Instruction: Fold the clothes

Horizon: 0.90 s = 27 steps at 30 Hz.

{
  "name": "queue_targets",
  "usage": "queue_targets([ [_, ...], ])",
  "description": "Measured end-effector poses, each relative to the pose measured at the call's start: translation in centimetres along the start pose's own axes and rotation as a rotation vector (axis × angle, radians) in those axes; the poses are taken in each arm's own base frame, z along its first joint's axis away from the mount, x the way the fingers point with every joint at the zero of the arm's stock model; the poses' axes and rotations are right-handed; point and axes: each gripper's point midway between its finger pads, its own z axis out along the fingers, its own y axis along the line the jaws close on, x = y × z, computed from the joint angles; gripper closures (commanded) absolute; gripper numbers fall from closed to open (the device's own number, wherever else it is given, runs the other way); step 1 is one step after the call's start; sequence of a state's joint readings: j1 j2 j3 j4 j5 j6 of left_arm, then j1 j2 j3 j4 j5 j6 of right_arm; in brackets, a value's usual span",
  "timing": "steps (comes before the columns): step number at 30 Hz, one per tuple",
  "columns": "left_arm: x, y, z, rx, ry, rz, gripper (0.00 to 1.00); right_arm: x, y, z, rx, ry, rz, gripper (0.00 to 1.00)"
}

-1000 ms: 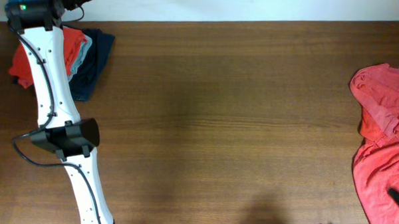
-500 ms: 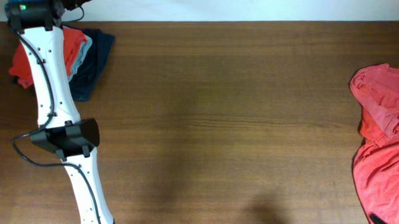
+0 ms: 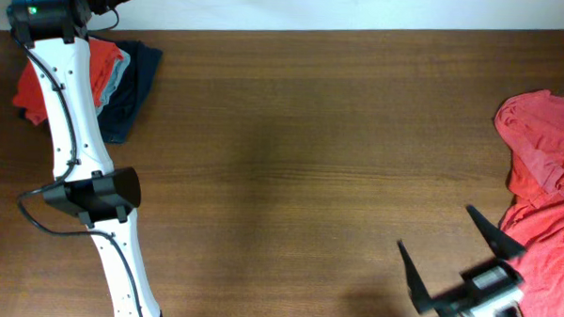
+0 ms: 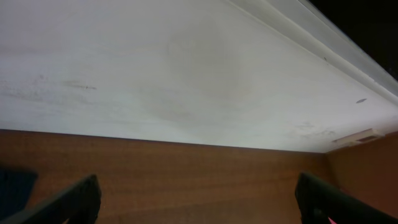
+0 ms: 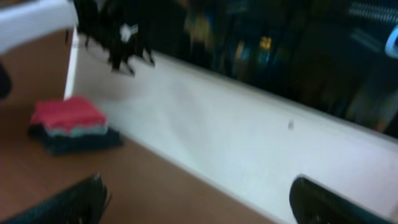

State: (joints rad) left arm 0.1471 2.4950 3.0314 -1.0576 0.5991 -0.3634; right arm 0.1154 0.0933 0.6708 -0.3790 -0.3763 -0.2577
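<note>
1. Orange-red T-shirts (image 3: 543, 139) lie crumpled in a loose heap at the far right of the wooden table (image 3: 291, 159), running out of the overhead view. I cannot tell how many garments are in it. None of it is spread flat, so I judge this folding not yet begun.
2. Right gripper (image 3: 453, 251) is high above the table at the near right, just beside the heap's left edge and apart from it. Its two fingers stand wide apart and hold nothing.
3. Left gripper (image 4: 199, 208) is at the far left corner and faces the white wall (image 4: 186, 81). Its fingers are spread wide and empty.
4. Left arm (image 3: 76, 142) reaches over a folded stack: a folded orange-red piece (image 3: 105, 66) on top, a pale grey-green garment (image 3: 123, 71) under it, and a dark navy garment (image 3: 136, 86) at the bottom.
5. Risk: a pinch into the bunched heap may take several layers, or a second shirt, so the cloth rises as a knot. The cause would be folds hidden under the top layer.
6. Risk: cloth lies beyond the visible table, so a drag from the wrong edge could pull it off.
7. Risk: the left arm, swinging across, could brush the folded stack and undo it.
8. Right wrist view is blurred, so fine placement cannot be checked there.
</note>
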Motion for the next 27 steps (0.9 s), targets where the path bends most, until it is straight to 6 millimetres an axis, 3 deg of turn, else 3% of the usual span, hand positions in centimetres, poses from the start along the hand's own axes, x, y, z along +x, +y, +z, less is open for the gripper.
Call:
queue_targets([
  [7,0.0,0.0,0.0,0.0,0.0,0.0,0.01,4.4,0.0,2.3,0.035,-0.105,-0.005,0.01],
  [17,0.0,0.0,0.0,0.0,0.0,0.0,0.01,9.8,-1.2,3.0,0.133,-0.044,0.127,0.01],
  [27,0.0,0.0,0.0,0.0,0.0,0.0,0.0,15.3,-0.6,3.5,0.156,0.019,0.212,0.01],
])
